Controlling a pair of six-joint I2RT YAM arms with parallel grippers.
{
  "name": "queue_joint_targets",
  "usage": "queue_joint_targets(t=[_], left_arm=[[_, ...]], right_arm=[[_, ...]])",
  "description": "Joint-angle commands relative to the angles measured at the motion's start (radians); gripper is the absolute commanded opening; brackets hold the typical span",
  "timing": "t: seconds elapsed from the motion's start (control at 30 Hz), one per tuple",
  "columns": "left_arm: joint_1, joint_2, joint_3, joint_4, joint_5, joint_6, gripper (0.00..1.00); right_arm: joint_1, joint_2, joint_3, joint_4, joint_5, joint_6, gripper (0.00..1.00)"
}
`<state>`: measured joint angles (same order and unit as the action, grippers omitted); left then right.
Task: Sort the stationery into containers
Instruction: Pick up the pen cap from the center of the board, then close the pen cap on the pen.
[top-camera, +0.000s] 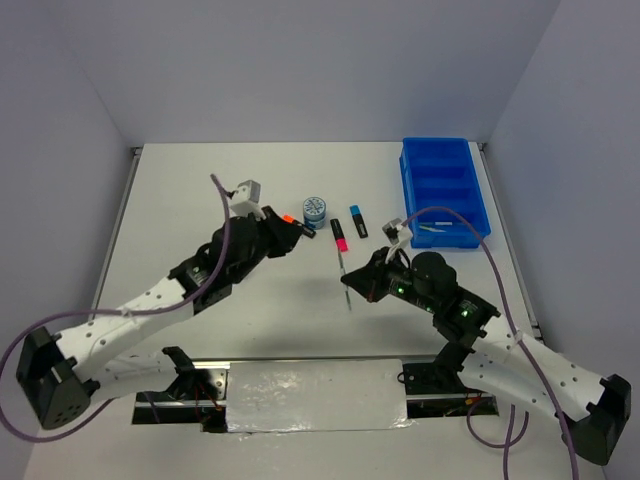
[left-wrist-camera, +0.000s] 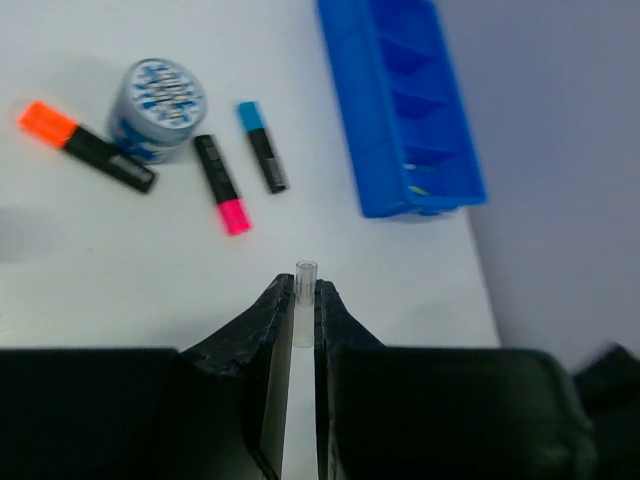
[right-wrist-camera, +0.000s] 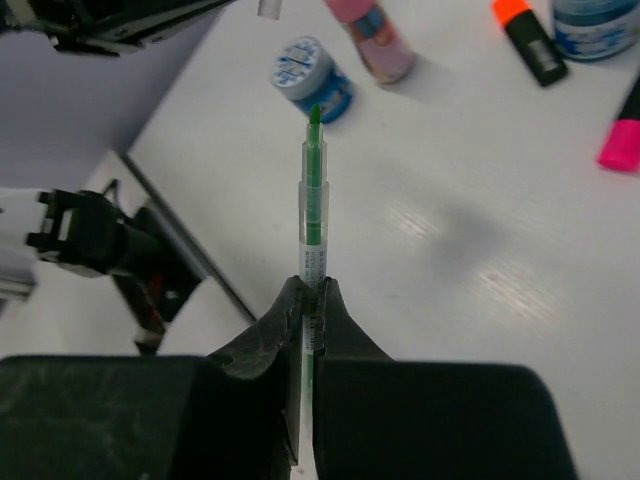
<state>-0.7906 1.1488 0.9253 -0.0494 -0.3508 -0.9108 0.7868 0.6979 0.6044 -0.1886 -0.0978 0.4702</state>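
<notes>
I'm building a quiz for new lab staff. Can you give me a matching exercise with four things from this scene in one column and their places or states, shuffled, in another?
Things
1. green pen
2. clear tube
3. pink-capped highlighter
4. blue tray

Places or states
A. at the far right corner of the table
B. gripped in the left claw
C. lying loose beside the blue-capped highlighter
D. gripped in the right claw

Pairs: 1-D, 2-B, 3-C, 4-A

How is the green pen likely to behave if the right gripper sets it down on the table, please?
Probably stiff and light: the pen juts straight from the right gripper without sagging. Its thin round barrel would likely roll on the smooth table. Uncapped, its tip might leave marks.
</notes>
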Motion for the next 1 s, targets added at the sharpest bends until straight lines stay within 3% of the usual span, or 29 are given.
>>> queue_joint_targets(t=[0.0,0.13,0.23,0.6,0.97], left_arm=[[0.001,-0.150,-0.144,0.447,0.176,0.115,0.00],[0.001,-0.280,-0.317,0.707,0.311,0.122,0.00],[-0.001,-0.353,-0.365,0.790,0.343,0.112,0.00],[0.001,-0.417,-0.370,0.815,0.389,0.101,0.00],[0.001,-0.420,-0.361,0.766,0.388,0.104,0.00]], right_arm=[[0.009,-0.053,-0.116,0.383,-0.120,0.171,0.00],[0.052,-0.052,-0.158,0.498,-0.134,0.203,0.00],[0.097,-0.044,-0.181,0.590,-0.096,0.225,0.00],[0.288,0.081,-0.078,0.640,0.038,0.154,0.00],[0.328,0.107,-0.005,0.575,0.081,0.088,0.00]])
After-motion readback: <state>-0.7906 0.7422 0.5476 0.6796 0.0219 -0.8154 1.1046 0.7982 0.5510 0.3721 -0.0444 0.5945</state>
